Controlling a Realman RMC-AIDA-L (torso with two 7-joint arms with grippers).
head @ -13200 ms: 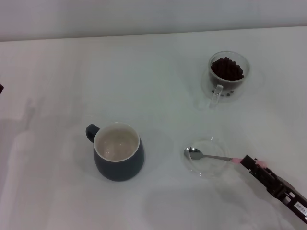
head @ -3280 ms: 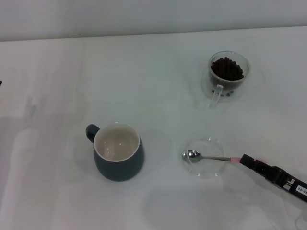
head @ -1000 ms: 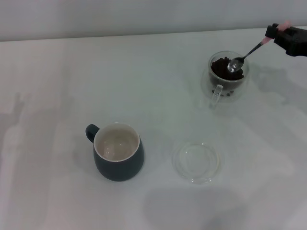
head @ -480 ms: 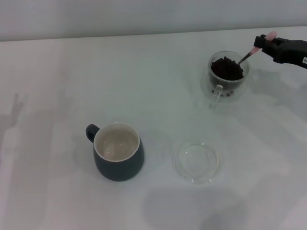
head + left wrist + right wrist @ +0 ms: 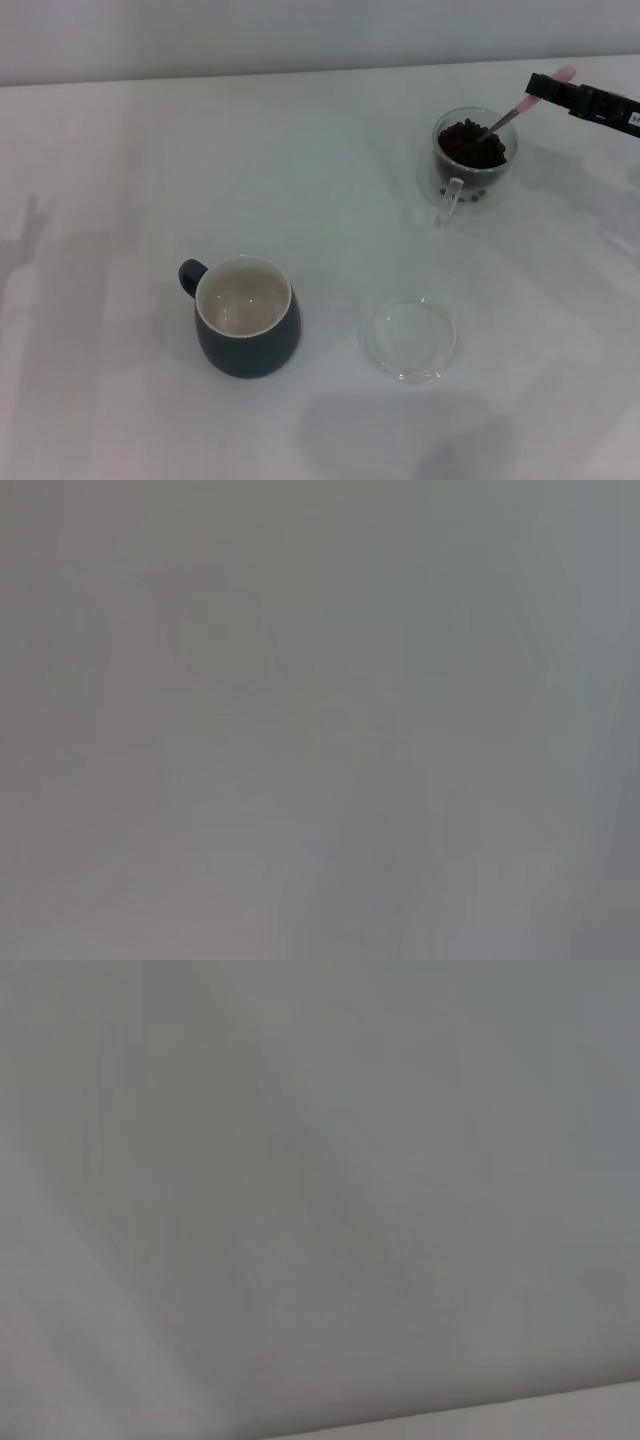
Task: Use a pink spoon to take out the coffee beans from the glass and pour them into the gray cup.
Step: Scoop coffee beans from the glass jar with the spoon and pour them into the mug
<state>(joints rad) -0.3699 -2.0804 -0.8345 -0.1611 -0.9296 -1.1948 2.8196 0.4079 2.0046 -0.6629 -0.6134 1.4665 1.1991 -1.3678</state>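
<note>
The glass, a clear double-walled mug, stands at the back right with a heap of coffee beans in it. My right gripper is at the far right, just behind the glass, shut on the pale pink handle of the pink spoon. The spoon slants down to the left, and its bowl is buried in the beans. The gray cup stands at the front left; its cream inside shows no beans. My left gripper is out of view. Both wrist views show only a plain grey surface.
A flat round clear glass dish lies on the white table to the right of the gray cup, with nothing in it. A pale wall runs along the table's far edge.
My right gripper lifted the spoon off the dish and carried it back to the glass. In the last half second the spoon's bowl has moved left in the beans.
</note>
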